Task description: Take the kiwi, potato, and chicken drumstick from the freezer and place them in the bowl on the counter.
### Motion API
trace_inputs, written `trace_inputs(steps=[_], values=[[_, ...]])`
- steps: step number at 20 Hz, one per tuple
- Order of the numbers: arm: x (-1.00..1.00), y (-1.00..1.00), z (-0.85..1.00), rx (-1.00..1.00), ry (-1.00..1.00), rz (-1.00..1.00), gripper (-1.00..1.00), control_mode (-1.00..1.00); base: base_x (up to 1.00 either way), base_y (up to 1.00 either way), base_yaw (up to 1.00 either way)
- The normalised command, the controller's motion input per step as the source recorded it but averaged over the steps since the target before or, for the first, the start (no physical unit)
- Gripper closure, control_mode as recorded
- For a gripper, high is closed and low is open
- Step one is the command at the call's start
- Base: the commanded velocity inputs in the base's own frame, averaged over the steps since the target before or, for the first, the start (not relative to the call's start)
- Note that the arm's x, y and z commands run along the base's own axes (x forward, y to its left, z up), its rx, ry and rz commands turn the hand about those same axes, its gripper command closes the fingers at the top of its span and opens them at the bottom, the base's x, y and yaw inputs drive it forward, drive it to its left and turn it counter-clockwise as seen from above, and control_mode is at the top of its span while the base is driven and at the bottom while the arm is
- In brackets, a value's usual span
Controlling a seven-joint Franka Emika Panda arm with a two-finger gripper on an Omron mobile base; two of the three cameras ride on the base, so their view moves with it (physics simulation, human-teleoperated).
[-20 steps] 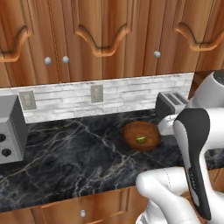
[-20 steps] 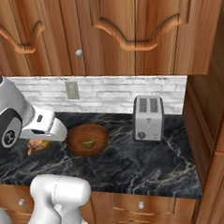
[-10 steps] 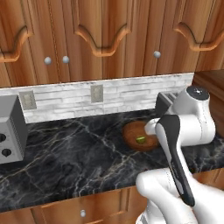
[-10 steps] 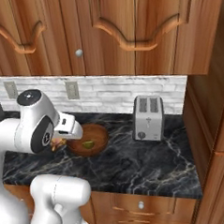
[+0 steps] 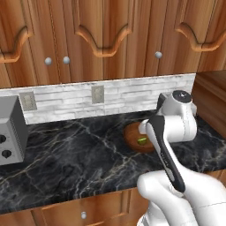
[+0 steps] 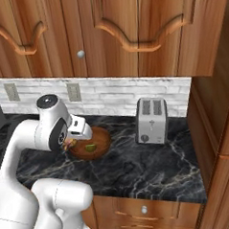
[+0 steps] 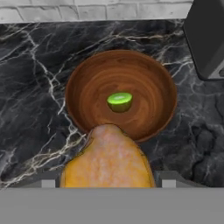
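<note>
drumstick carried over the bowl, kiwi already in

the pincer (image 6: 69,144) is clamped on the chicken drumstick (image 7: 108,159), hovering at the near rim of the bowl (image 7: 81,70) on the black bench (image 7: 30,87); the kiwi (image 7: 120,101) lies at the bowl's centre. judged best: ease further over the middle, lower, then release so the drumstick doesn't catch the rim.

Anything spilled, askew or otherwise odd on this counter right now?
Nothing stands out. The kiwi lies inside the bowl, which sits flat on the counter. The toaster stands upright beside it. The gripper holds a drumstick above the bowl's near rim.
</note>
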Motion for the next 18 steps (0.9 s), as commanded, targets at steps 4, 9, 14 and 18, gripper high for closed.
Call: trace_inputs(steps=[4, 9, 14, 18], values=[[0.37, 0.08, -0.41, 0.00, 0.02, 0.00, 1.00, -1.00, 0.00, 0.00, 0.00], [0.15, 0.14, -0.19, 0.00, 0.01, 0.00, 1.00, -1.00, 0.00, 0.00, 0.00], [0.35, 0.11, -0.29, 0.00, 0.00, 0.00, 1.00, -1.00, 0.00, 0.00, 0.00], [0.31, 0.08, -0.18, 0.00, 0.01, 0.00, 1.00, -1.00, 0.00, 0.00, 0.00]])
